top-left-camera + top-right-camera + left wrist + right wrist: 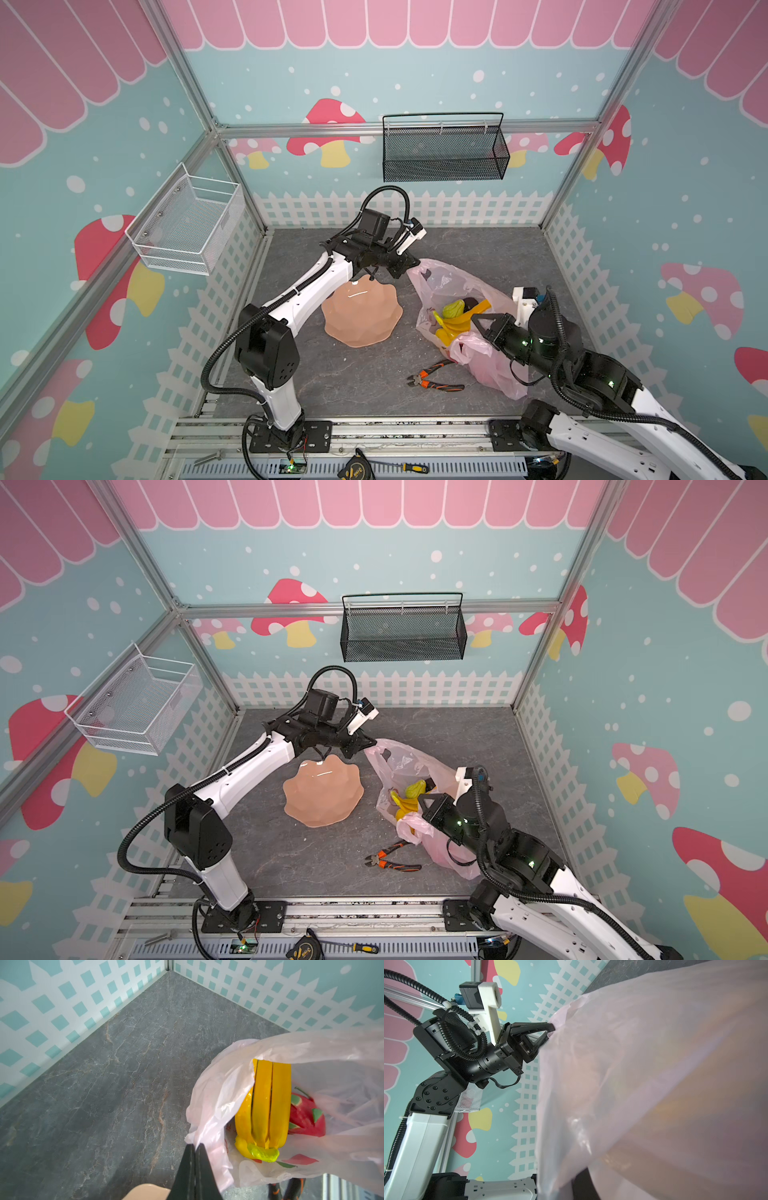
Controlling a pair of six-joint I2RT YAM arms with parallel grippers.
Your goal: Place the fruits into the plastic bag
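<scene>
Plastic bag [654, 1084], red lettering [228, 1128] unreadable

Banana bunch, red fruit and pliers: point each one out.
banana bunch [262, 1101], left wrist view, on the middle banana.
red fruit [303, 1120], left wrist view, on its glossy red side.
pliers [426, 379], in a top view, at the pivot.

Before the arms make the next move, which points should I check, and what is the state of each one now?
1. Left gripper shut on plastic bag rim: ok.
2. Right gripper holds the bag: cannot tell.
3. Banana bunch inside the bag: ok.
4. Red dragon fruit inside the bag: ok.
5. No fruit on wavy plate: ok.
6. Pliers clear of the bag: not ok, handles reach its edge.
</scene>
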